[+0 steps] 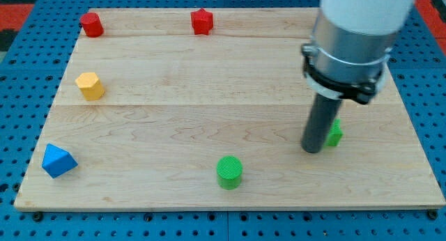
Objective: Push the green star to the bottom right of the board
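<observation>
The green star (pixel 336 134) lies at the view's right, below the middle of the wooden board (pixel 174 129), and is mostly hidden behind my rod. My tip (pixel 312 150) rests on the board right at the star's left side, apparently touching it. Only the star's right part shows.
A green cylinder (pixel 229 172) stands at the bottom centre. A blue block (pixel 58 161) sits at the bottom left, a yellow block (pixel 90 86) at the left, a red cylinder (pixel 91 24) at the top left and a red star (pixel 202 21) at the top centre.
</observation>
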`<state>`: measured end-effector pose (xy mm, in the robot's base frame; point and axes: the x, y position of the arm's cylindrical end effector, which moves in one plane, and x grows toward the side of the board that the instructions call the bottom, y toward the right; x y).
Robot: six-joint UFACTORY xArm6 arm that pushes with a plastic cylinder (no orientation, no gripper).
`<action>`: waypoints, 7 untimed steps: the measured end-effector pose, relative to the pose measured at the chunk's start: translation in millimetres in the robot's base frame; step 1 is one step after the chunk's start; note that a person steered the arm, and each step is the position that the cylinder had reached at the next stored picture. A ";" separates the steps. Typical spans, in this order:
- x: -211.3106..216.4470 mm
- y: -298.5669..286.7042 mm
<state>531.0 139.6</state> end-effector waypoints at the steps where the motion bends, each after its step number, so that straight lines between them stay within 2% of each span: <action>1: -3.2 -18.5; 2: -23.3 -60.2; 3: -50.1 -44.0; 4: -50.3 1.2; 5: -29.7 46.4; 6: -5.5 59.0; 7: -5.4 59.0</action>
